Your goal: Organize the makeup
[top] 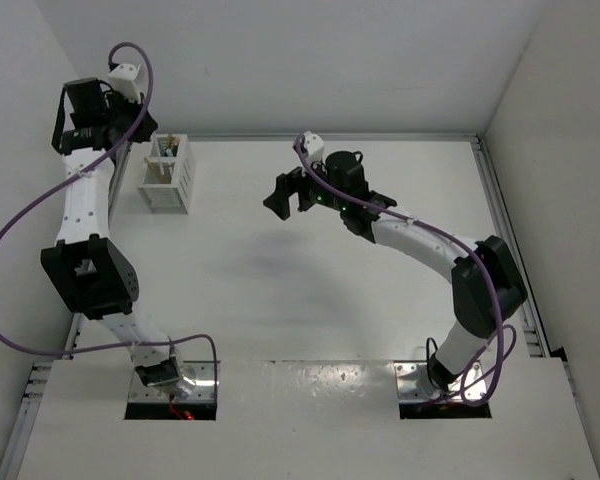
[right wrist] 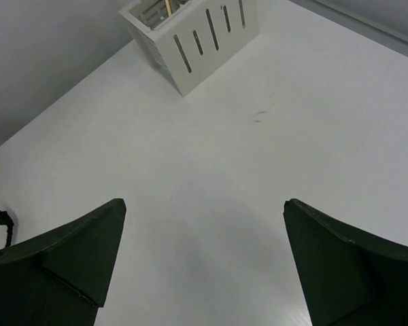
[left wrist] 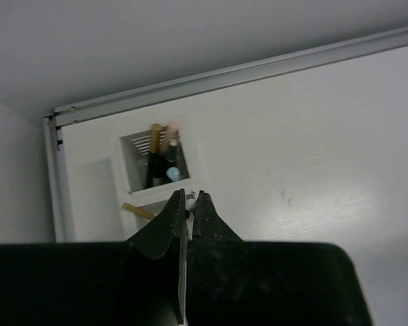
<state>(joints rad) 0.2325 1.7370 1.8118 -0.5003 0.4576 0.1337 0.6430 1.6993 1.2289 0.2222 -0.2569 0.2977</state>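
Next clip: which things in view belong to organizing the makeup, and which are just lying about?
Job: tan stick, pink stick, dark stick and light blue stick, all in one compartment of the white slatted box; a second tan stick in the other.
Lying about: purple cables, metal rail along the table's edge.

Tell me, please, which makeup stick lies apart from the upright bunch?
The tan stick just beyond the left claw tips: it lies slanted on its own, whereas the other sticks stand bunched in one box compartment.
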